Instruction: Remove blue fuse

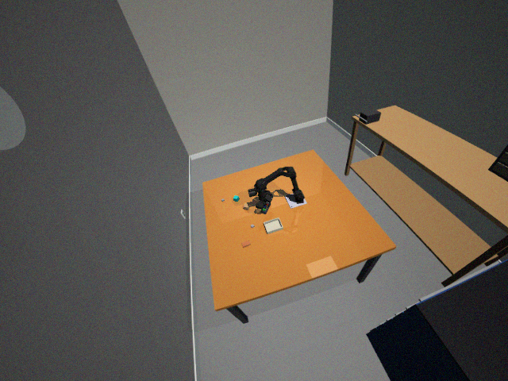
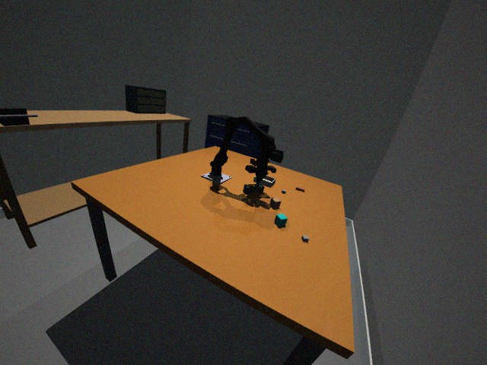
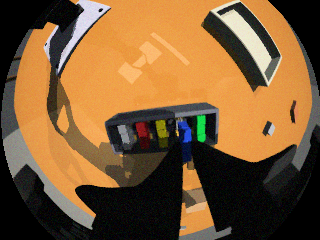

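Worktop [image 1: 295, 246] [image 2: 220, 227] [image 3: 165, 85] carries the pale tray [image 1: 273, 225] [image 2: 268, 181] [image 3: 236, 25], well apart from the smaller fuse block [image 2: 248, 190] [image 3: 145, 113]. Gripper [image 3: 184, 146] grasps the blue fuse [image 3: 185, 132], which stands between the yellow fuse [image 3: 162, 131] and green fuse [image 3: 201, 128].

Black from shoulder to fingertips

On my top view, the six-joint arm [image 1: 292, 179] [image 2: 225, 147] is matte black all over, with slim links and chunky, rounded joint housings. Its gripper [image 2: 258, 183] [image 3: 184, 146] is black too. My wrist view shows two broad fingers, at five and seven o'clock, tapering to narrow tips. Any screws or lettering are too small for me to make out.
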Available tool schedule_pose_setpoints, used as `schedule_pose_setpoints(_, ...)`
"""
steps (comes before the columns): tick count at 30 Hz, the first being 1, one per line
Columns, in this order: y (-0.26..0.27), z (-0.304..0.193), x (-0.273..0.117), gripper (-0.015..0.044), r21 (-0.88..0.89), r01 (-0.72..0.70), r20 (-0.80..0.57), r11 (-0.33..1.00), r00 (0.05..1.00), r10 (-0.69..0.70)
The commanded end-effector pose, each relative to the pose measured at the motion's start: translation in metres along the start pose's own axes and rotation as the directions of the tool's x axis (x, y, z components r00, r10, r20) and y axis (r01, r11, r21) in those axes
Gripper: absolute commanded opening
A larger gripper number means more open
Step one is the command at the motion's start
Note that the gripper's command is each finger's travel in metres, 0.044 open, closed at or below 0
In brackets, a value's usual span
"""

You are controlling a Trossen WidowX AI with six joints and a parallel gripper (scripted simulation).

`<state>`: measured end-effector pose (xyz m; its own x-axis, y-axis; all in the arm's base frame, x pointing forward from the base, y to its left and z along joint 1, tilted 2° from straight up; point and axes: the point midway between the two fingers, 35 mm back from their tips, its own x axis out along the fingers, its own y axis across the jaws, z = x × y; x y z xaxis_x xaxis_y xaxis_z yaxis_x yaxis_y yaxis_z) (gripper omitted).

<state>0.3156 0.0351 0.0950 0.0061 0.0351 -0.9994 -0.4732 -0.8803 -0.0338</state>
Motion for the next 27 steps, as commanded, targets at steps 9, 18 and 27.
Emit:
schedule_pose_setpoints(9, 0.0, 0.001, -0.006, 0.0, 0.0, 0.004, 0.003, 1.0, 1.0, -0.004)
schedule_pose_setpoints(18, 0.0, 0.001, -0.013, 0.0, 0.0, 0.005, 0.003, 1.0, 1.0, -0.005)
schedule_pose_setpoints(27, 0.0, 0.001, -0.028, 0.0, 0.0, 0.005, 0.003, 1.0, 1.0, -0.005)
